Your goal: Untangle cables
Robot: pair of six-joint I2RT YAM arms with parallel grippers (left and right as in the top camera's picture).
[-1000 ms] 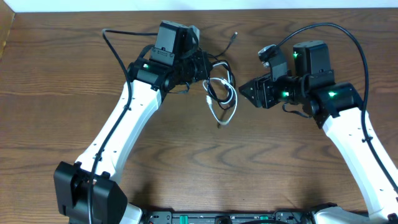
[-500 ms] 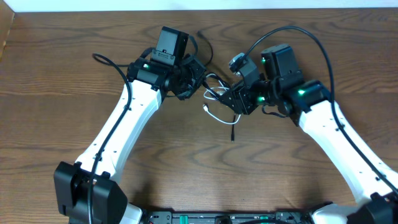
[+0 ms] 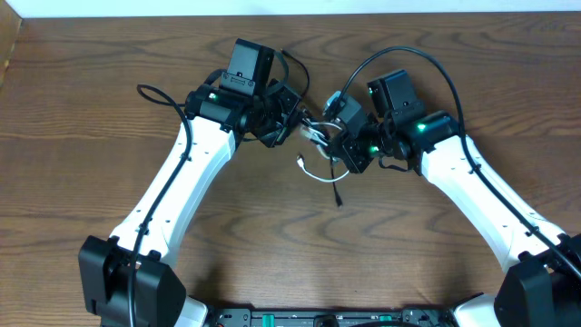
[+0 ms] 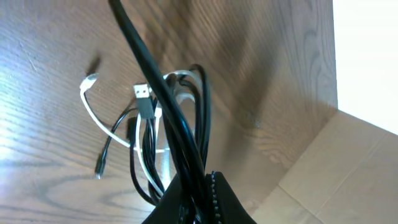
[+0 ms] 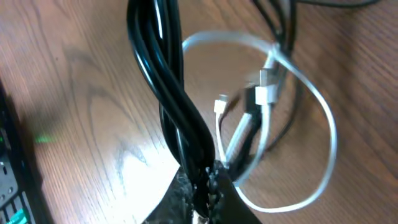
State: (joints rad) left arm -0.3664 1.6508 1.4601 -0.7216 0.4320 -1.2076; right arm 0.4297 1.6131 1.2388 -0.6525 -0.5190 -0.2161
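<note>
- Now logged right hand [image 3: 343,153] as pinched together on twisted strands of black cord [image 5: 177,106]. Seen parted and well apart from left hand [image 3: 290,123] a second ago, brought in near left hand since.
- Logged left hand as clamped tight on black strands too, same as a second ago.
- Located cables [image 3: 320,145] touching left hand and strung from it across to right hand. Seen a second ago lying slack just beside left hand. Cannot tell whether lifted clear of counter [image 3: 109,91].
- Judged meaning: tangle gripped on both sides, so set up for pulling apart. No separation yet, with white cord [image 3: 315,175] threaded among black loops in both wrist views.
- Recorded long axis of stretched part as side to side, running away from left hand toward right hand.
- Recorded white loop sagging off that line toward near side of counter. Noted loose black tail with plug pointing the same way, away from left hand.
</note>
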